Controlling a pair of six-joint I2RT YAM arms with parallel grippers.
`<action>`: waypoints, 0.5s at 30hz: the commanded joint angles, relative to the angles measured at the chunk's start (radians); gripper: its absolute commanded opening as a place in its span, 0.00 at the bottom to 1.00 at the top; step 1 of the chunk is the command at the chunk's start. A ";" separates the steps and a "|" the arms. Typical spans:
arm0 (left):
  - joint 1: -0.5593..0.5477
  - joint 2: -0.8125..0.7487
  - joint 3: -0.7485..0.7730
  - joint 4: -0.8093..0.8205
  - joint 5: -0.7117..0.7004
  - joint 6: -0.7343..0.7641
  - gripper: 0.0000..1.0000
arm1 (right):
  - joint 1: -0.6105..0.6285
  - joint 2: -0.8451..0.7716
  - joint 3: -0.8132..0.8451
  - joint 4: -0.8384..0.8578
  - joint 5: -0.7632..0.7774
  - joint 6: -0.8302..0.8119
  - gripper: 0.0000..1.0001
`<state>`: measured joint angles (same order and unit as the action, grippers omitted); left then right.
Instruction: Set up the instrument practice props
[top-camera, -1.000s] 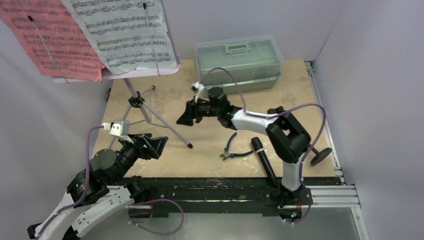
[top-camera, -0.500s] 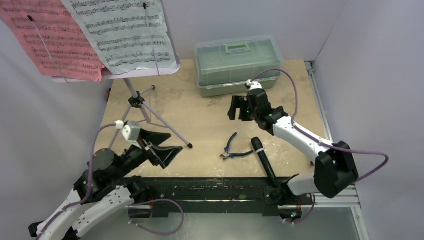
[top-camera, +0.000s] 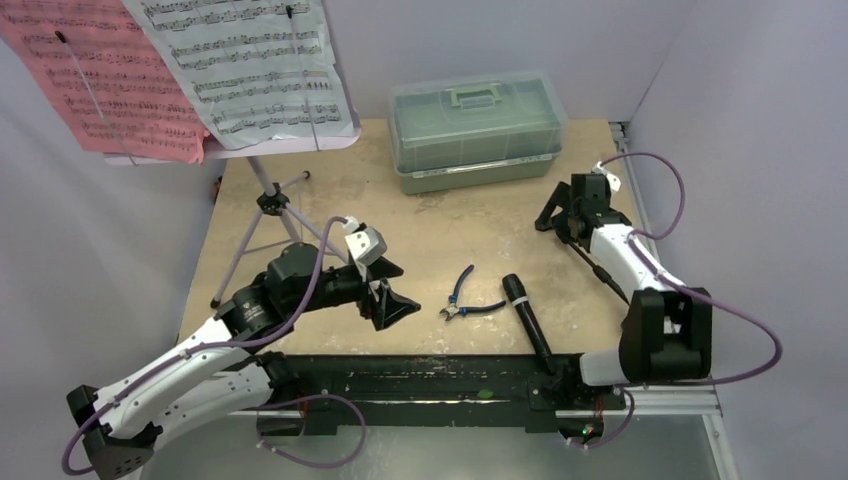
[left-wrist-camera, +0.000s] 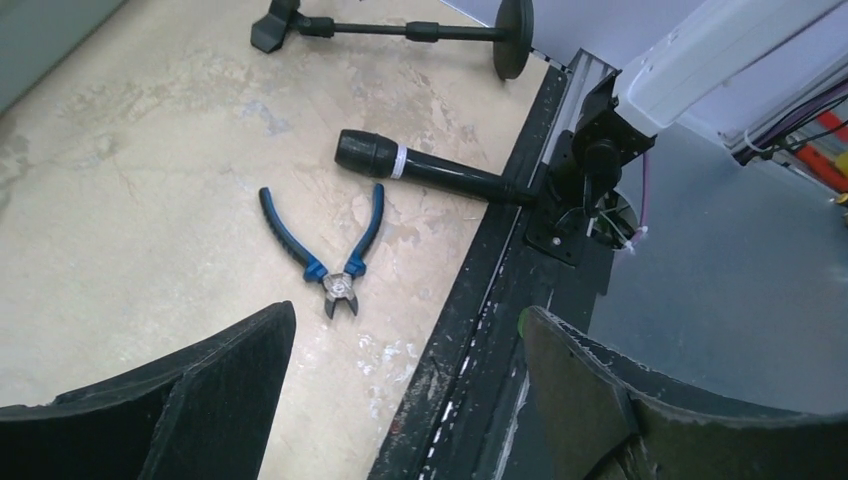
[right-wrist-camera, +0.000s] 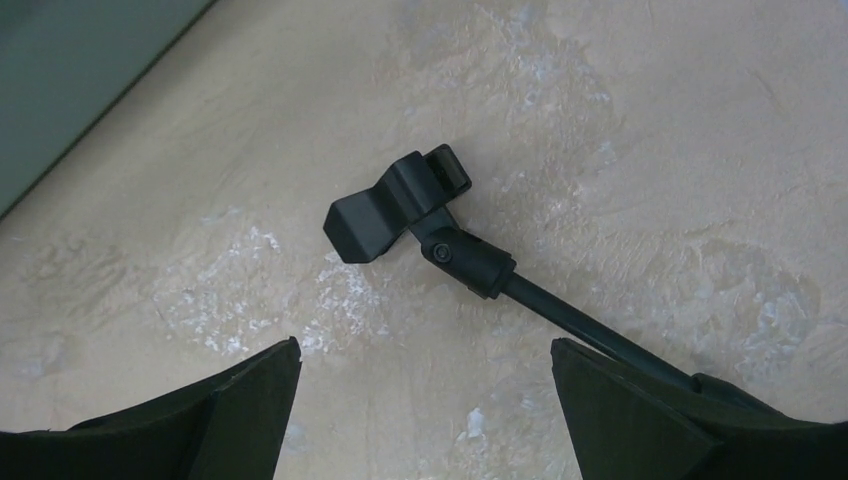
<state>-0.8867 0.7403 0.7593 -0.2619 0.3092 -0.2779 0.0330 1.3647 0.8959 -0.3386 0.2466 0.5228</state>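
lilac music stand holds pink sheet and white sheet at the surface's far-left corner; microphone lies at the near edge, round-based stand flat on its side to the right.

left wrist: left gripper, fingers released and empty, faces blue-handled pliers just beside the microphone, so it risks snagging the wrong item.

right wrist: right gripper, fingers spread and empty, hangs over the stand's clip; gripped there, the stand may pivot and swing.

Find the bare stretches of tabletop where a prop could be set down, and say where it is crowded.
Widest bare patch: mid-table, bordered by the green toolbox behind, the music stand's tripod legs on the left and the blue-handled pliers in front. Crowded: the near right, where pliers, microphone and the lying microphone stand sit close together.
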 joint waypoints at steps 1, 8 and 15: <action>-0.003 -0.072 0.028 -0.014 -0.024 0.104 0.84 | -0.011 0.107 0.084 0.012 0.018 -0.003 0.99; -0.004 -0.153 -0.021 -0.048 -0.079 0.126 0.84 | -0.013 0.307 0.227 -0.015 0.050 -0.119 0.93; -0.003 -0.169 -0.025 -0.048 -0.069 0.132 0.85 | -0.012 0.399 0.272 0.063 -0.026 -0.197 0.85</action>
<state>-0.8867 0.5724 0.7380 -0.3164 0.2409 -0.1703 0.0250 1.7374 1.1061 -0.3275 0.2455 0.3847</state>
